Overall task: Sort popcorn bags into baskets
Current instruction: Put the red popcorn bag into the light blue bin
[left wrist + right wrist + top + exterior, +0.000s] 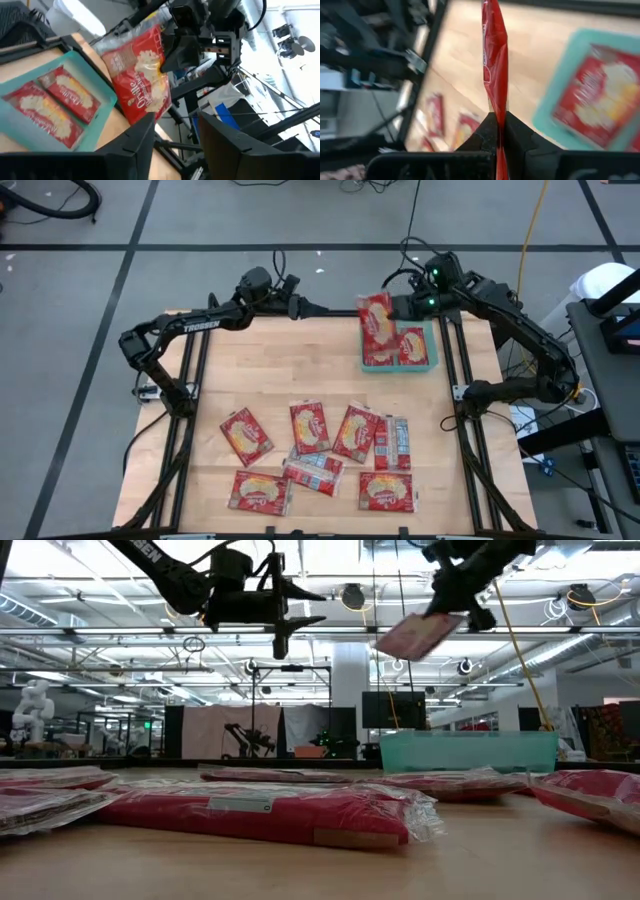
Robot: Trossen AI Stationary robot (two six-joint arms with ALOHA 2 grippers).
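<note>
My right gripper [496, 131] is pinching a popcorn bag [377, 319] by its edge, hanging it above the teal basket [368, 363] for dropping beside two packets [413, 346]. My left gripper [297, 307] is waiting open nearby.

White "TROSSEN" lettering runs along the left arm [200, 326], upper left of the high view; the held popcorn bag's print reads "Orville" in the left wrist view.

In the right wrist view the held packet [495, 65] shows only edge-on, its top cut by the frame. The tray [555, 100] and its packets [600, 100] are blurred, the tray's far end cropped; print unreadable.
</note>
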